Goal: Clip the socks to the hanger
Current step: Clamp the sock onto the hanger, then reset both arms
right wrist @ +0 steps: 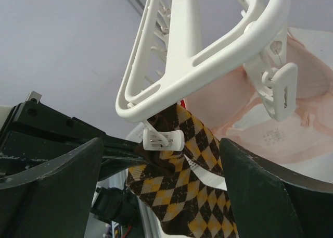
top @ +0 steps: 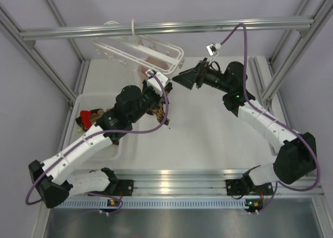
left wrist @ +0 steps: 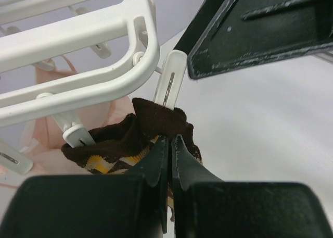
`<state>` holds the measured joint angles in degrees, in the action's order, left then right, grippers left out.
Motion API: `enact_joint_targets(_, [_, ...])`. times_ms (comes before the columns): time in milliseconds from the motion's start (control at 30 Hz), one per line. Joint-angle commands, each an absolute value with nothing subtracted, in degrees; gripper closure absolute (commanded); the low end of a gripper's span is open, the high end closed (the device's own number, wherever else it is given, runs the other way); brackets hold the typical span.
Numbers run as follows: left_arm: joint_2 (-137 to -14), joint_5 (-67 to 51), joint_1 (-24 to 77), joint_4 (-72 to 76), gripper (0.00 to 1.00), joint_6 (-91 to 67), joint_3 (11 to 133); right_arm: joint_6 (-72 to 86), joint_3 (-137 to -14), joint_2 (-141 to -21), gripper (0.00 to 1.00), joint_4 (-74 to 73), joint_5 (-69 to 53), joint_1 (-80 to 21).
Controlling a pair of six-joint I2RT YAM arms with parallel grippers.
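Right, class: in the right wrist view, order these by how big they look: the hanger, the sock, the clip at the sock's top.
Largest: hanger.
Then: sock, cut off at the bottom edge.
Smallest: clip.

In the left wrist view the sock (left wrist: 156, 121) drops behind the pinching fingers of the left tool (left wrist: 170, 140), so its lower length is hidden. Above that tool, the hanger (left wrist: 78, 35) runs off the left and top edges. Between the fingers of the right tool (right wrist: 161, 160), the sock's lower end is cut off by the bottom edge. Beyond it, a pale pink thing (right wrist: 244, 118) is too blurred to name. From above, the left arm (top: 104, 139) covers most of the sock.
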<state>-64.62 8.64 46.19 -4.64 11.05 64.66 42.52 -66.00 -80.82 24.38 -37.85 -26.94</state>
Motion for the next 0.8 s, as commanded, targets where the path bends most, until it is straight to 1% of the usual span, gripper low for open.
enact_joint_targets(0, [-61.26, 9.23, 46.05, -6.32, 1.0, 12.3, 63.81, 40.7, -65.48, -75.95, 0.09, 24.44, -39.64, -25.67])
enact_joint_targets(200, [-56.61, 9.32, 45.7, -10.98, 1.0, 13.18, 62.67, 39.55, -62.32, -72.95, 0.08, 23.38, -41.48, -22.42])
enact_joint_targets(367, [-53.35, 10.81, 45.18, -14.93, 1.0, 14.23, 61.53, 39.02, -62.66, -72.25, 0.11, 23.03, -41.66, -20.04])
enact_joint_targets(500, [-50.9, 9.85, 44.21, -16.52, 1.0, 14.85, 60.56, 40.51, -65.38, -74.52, 0.12, 25.57, -40.08, -19.95])
enact_joint_targets(567, [-50.19, 9.32, 44.21, -16.7, 1.0, 15.29, 59.68, 42.87, -66.35, -75.84, 0.12, 29.07, -39.82, -20.13])
enact_joint_targets(767, [-48.78, 8.44, 43.42, -16.08, 1.0, 15.12, 58.8, 49.2, -71.01, -82.17, 0.16, 32.6, -37.8, -21.44])
